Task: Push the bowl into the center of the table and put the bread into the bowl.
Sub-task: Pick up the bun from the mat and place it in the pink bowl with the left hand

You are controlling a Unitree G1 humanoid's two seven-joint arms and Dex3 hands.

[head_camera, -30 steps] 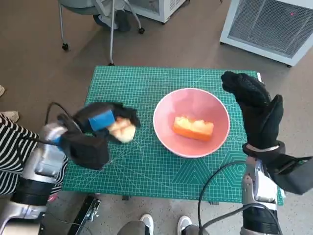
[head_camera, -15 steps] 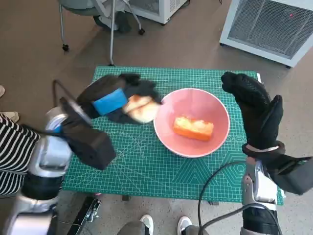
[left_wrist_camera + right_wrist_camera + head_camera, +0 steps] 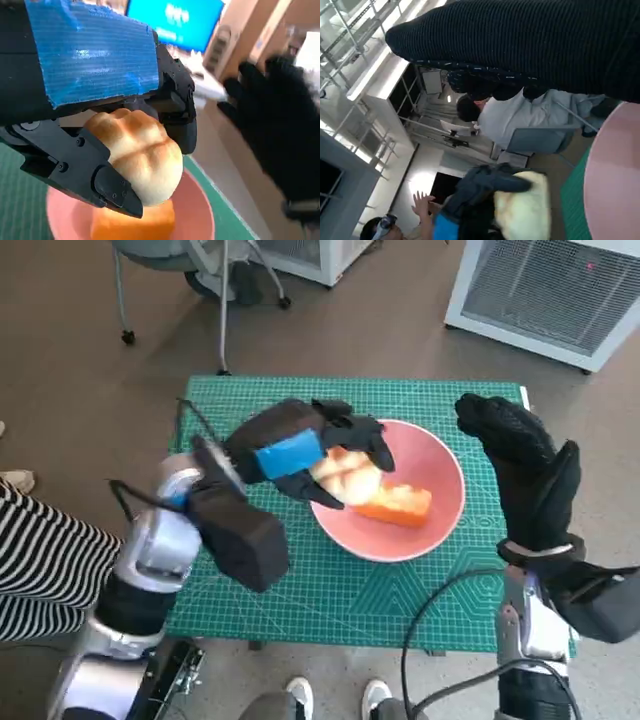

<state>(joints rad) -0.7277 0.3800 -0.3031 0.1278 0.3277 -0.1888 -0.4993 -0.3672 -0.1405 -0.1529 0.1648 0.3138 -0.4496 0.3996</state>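
Left wrist view shows the pale, golden-topped soft bread roll (image 3: pixel 137 155) grasped between the black fingers (image 3: pixel 80 172) of the blue-taped left hand (image 3: pixel 300 455), hovering over the pink round bowl (image 3: pixel 445 520). It looks light and squashy, best held gently across its sides. An orange bread block (image 3: pixel 400 505) lies inside that bowl. Beside the bowl, the gloved right hand (image 3: pixel 525 475) stands flat, holding nothing.

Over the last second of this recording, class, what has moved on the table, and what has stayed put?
The left hand, gripping the pale bread roll, has carried it from the mat's left side to above the pink bowl; it has not let go. The bowl, the orange bread piece inside it and the raised right hand beside the bowl have stayed as they were.
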